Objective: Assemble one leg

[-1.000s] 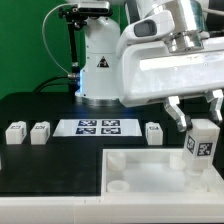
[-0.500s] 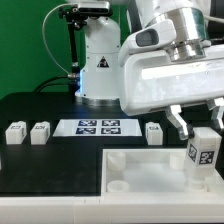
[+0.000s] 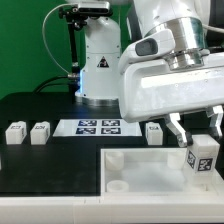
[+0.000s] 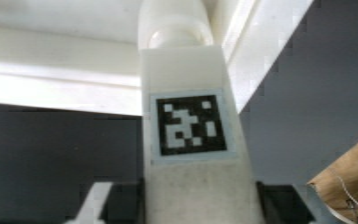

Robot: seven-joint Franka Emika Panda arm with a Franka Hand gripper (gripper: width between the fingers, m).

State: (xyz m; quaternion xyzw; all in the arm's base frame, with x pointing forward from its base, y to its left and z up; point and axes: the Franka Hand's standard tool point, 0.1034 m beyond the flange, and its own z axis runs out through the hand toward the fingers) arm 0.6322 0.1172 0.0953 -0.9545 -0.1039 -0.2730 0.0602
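the leg (image 3: pixel 203 158) stands upright, seemingly clamped in the gripper (image 3: pixel 198 138).

You have the exterior camera set in front of the black table (image 3: pixel 50 165), a little above it. It looks across toward the robot's base (image 3: pixel 100 65) at the far side, with the marker board (image 3: pixel 100 127) mid-frame. The arm's white housing sits near the lens and fills the exterior view's upper right. Your wrist camera looks along the gripper (image 3: pixel 199 140) from very close, so the leg (image 4: pixel 185 110) fills its middle, tag toward the lens. Both views share that leg (image 3: pixel 203 158) and probably the white panel (image 3: pixel 140 170) beneath, though the wrist picture is too blurred there to be sure.
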